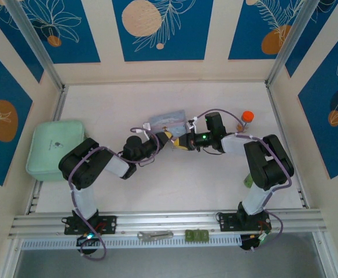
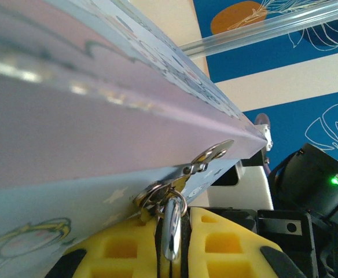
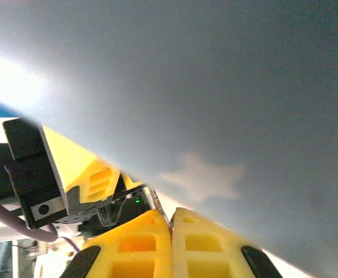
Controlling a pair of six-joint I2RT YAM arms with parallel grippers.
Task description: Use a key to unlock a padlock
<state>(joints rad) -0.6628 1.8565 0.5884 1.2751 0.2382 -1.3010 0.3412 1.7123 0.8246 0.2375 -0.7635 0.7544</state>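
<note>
The light-blue tin [image 1: 168, 120] stands mid-table, and both grippers meet at its near face. My left gripper [image 1: 168, 139] [image 2: 172, 217] is shut on the padlock [image 2: 172, 234], which reads as a narrow shiny piece between the yellow pads. Its ring hangs from the tin's clasp [image 2: 206, 157]. My right gripper [image 1: 184, 143] [image 3: 170, 215] is shut, pressed close under the tin [image 3: 215, 87]. A thin metal sliver, the key [image 3: 157, 202], pokes out of its fingertips toward the left gripper's finger [image 3: 94, 179]. The keyhole is hidden.
A mint-green box [image 1: 56, 147] sits at the table's left edge. An orange-capped object [image 1: 248, 117] stands at the back right. A silver tool [image 1: 155, 235] and a green block [image 1: 196, 235] lie on the front rail.
</note>
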